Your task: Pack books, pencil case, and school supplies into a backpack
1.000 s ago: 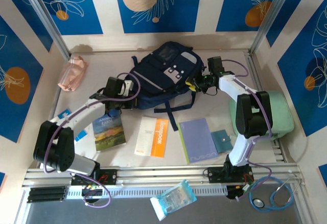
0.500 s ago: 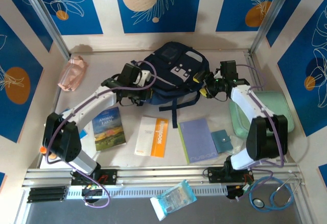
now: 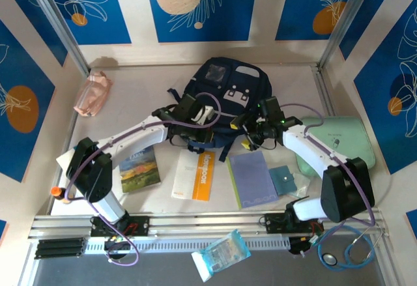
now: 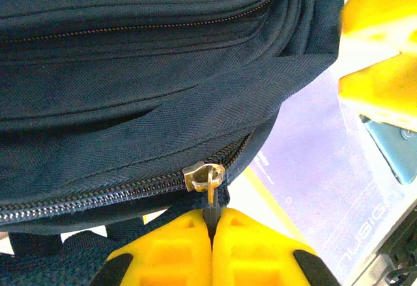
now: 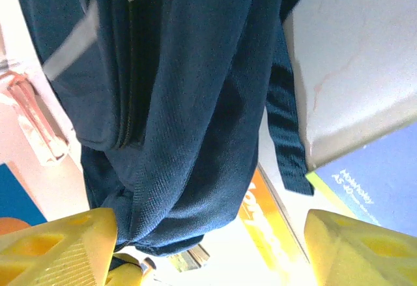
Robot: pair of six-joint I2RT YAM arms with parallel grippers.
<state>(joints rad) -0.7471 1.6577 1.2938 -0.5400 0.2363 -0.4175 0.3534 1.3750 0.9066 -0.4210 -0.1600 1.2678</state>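
Observation:
The navy backpack lies at the table's middle. My left gripper is shut on the zipper pull at the pack's near edge, just below the slider. My right gripper stands open at the pack's near right corner, with the backpack's fabric bulging between its fingers. On the table in front lie the green book, the white book with an orange band and the lavender notebook, with the teal pad beside it. The pink pencil case sits at the far left.
A mint-green case lies on the right, under my right arm. A plastic-wrapped packet and a stethoscope rest past the front rail. Patterned walls close in the back and both sides.
My left gripper has travelled right along the pack's near edge, shut throughout. My right gripper opened and swung from the pack's right side to its near right corner. The backpack turned and shifted.

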